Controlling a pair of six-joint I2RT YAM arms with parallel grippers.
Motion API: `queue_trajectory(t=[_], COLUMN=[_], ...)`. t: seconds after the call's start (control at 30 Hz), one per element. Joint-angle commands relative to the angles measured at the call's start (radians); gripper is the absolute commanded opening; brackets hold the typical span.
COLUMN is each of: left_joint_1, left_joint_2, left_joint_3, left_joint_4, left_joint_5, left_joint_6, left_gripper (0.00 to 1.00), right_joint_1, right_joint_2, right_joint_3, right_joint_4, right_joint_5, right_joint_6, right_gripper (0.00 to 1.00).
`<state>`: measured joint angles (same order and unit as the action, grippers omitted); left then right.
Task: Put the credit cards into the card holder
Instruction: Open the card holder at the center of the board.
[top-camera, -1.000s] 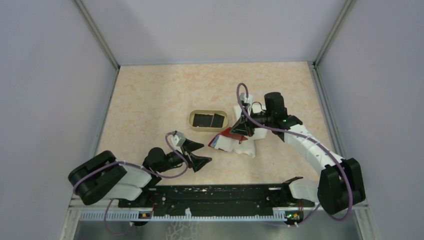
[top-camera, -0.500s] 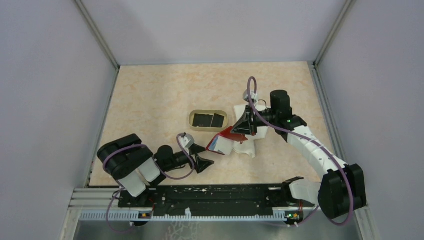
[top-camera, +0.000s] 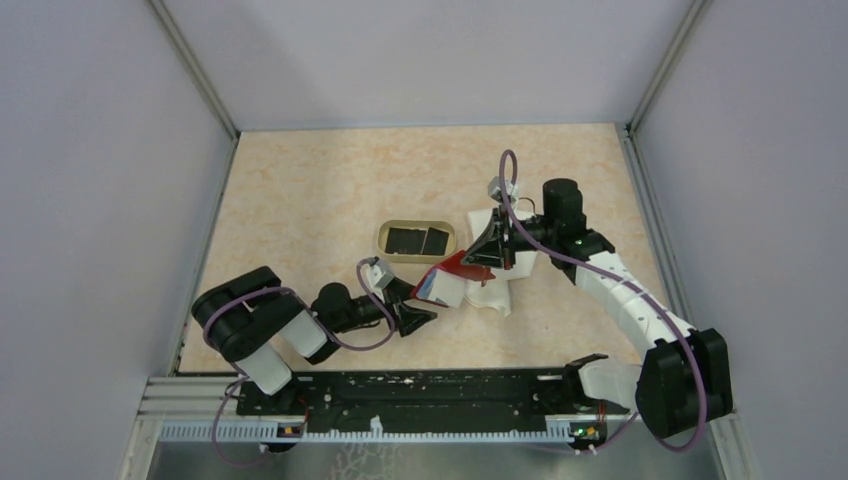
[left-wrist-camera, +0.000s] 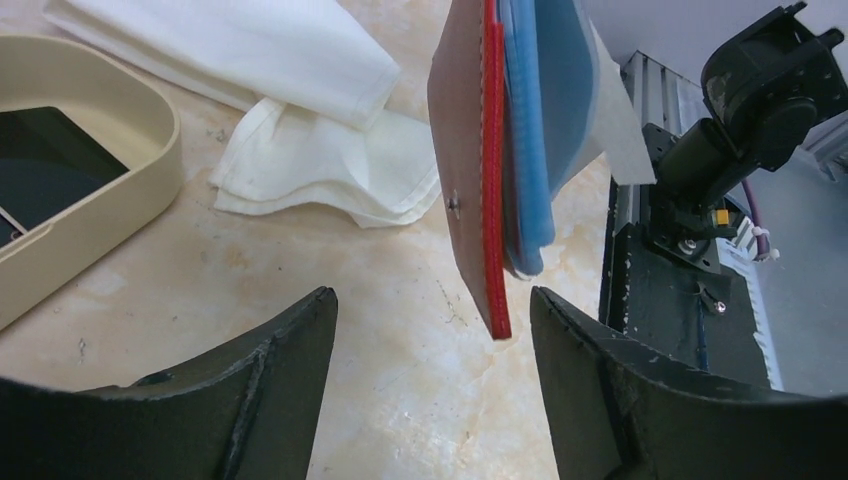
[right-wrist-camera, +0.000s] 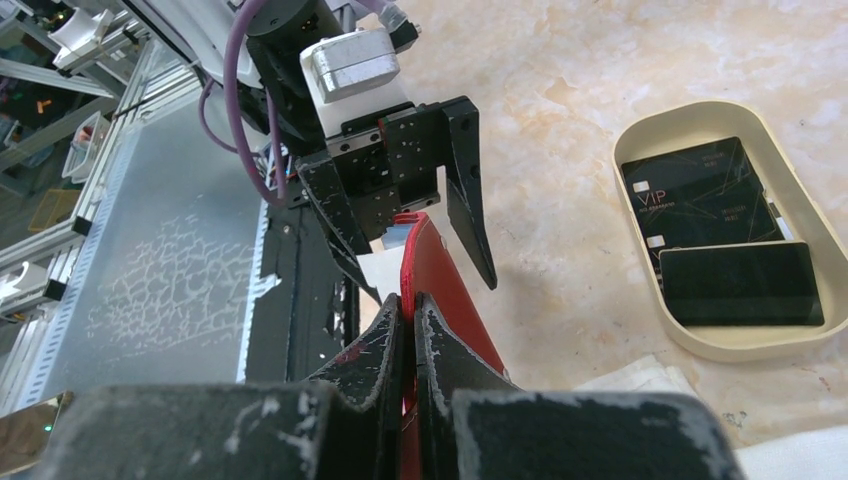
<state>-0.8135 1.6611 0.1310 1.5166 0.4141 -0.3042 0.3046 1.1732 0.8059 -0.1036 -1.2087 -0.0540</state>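
While the card holder (left-wrist-camera: 468, 150) is held on edge above the desk, clamped in the right jaws beside the white cloth (top-camera: 492, 292), the left jaws have been brought rightward to flank its free edge and, though apart, have begun narrowing. A light blue card (left-wrist-camera: 530, 130) is seen inside. Black credit cards (right-wrist-camera: 715, 225) remain in the tan tray (top-camera: 383, 240), so a steadying grip is judged imminent.

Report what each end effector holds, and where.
Right end effector pinches the card holder by its red flap's edge; left end effector open, gripping nothing.
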Motion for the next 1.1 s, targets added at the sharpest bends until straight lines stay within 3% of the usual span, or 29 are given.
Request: queue_trajectory(t=[0.0,0.47,0.67,0.77,0.83,0.97,1.07], left_joint_1=[0.000,0.000,0.001,0.001,0.001,0.001,0.001], left_joint_2=[-0.003,-0.003,-0.007,-0.007,-0.007,0.000,0.009], left_joint_3=[0.035,0.064,0.073,0.076,0.072,0.060,0.055], left_joint_4=[0.275,0.276,0.276,0.276,0.276,0.276,0.277], left_joint_5=[0.016,-0.080,-0.074,-0.070,-0.057,-0.012,0.018], left_joint_6=[-0.050,-0.110,-0.130,-0.135,-0.135,-0.126,-0.118], left_gripper=[0.73,0.43,0.42,0.36,0.39,0.57,0.61], right_joint_1=[-0.009,-0.009,-0.009,-0.009,-0.009,-0.009,-0.009], right_joint_2=[-0.027,-0.018,-0.014,-0.012,-0.011,-0.013,-0.012], right_joint_3=[0.013,0.010,0.011,0.013,0.013,0.015,0.015], right_joint_4=[0.050,0.029,0.017,0.011,0.008,0.004,0.002], right_joint_5=[-0.037,-0.031,-0.023,-0.014,-0.007,0.004,0.007], right_joint_6=[0.004,-0.023,-0.036,-0.042,-0.044,-0.046,-0.047], right_gripper=[0.00,0.00,0.00,0.00,0.00,0.00,0.00])
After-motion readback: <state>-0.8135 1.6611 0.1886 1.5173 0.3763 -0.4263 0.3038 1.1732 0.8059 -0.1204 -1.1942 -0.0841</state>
